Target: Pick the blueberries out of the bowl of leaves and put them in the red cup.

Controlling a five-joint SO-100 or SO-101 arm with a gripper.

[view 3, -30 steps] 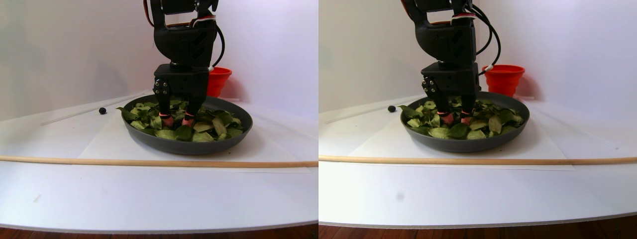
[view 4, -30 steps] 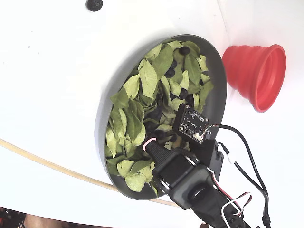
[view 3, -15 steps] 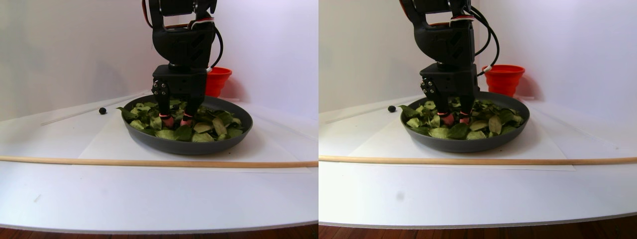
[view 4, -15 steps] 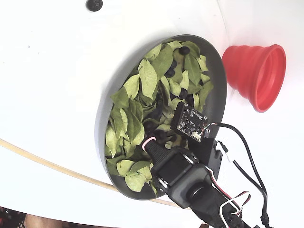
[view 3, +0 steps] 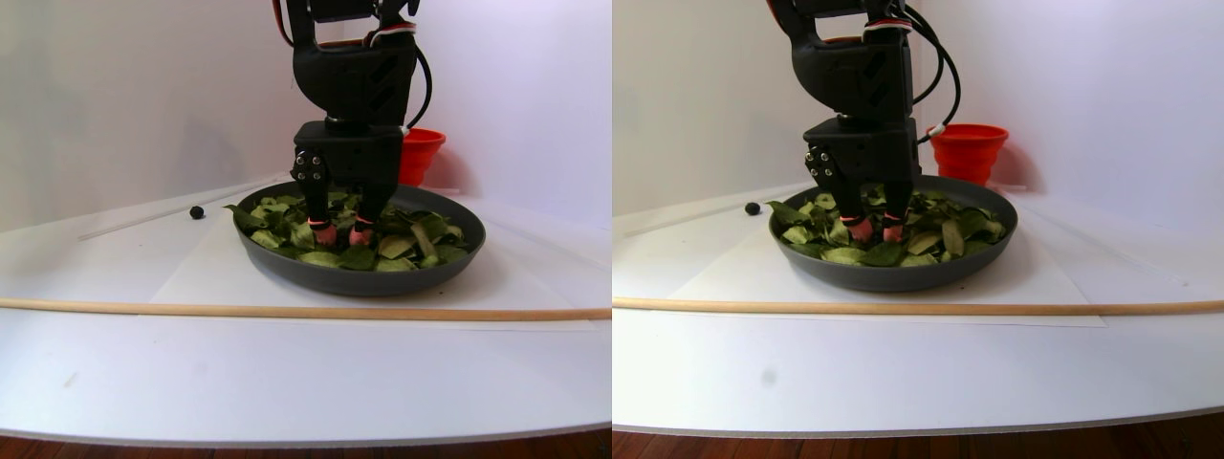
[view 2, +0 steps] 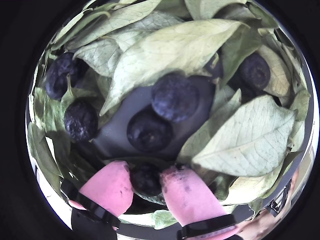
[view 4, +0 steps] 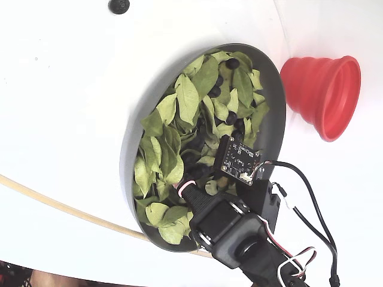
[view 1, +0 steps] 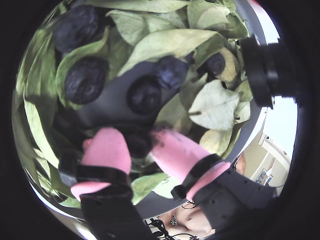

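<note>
Blueberries, wrist view count: six. One berry (view 2: pixel 145 178) sits pinched between the two pink fingertips (view 2: pixel 111 190), touching both. Two more (view 2: pixel 149 131) (view 2: pixel 174 96) lie on a bare patch of bowl floor just beyond it, side by side. Two (view 2: pixel 80 120) (view 2: pixel 61 75) off to the view's left among leaves, one (view 2: pixel 254 71) upper right half under a leaf. A black round knob-like thing rests on the table outside the bowl, to its left in the stereo pair view; in the fixed view a dark round thing (view 4: pixel 118 6) lies past the bowl's upper edge.

Gripper (view 2: pixel 145 186): narrow, closed onto that one berry, tips down in the leaves near the bowl floor.

Bowl of leaves (view 4: pixel 128 154): one, dark grey, leaves spread inside, bare wall showing below much of the rim. The arm (view 4: pixel 230 224) enters over the lower rim in the fixed view.

Red cup (view 4: pixel 326 95): one, just beside the bowl's rim, not touching, mouth open. Contents cannot be told.

One wooden dowel (view 3: pixel 287 312) lies across the table in front of the bowl, apart from it. White table (view 3: pixel 287 382) open in front of it.
</note>
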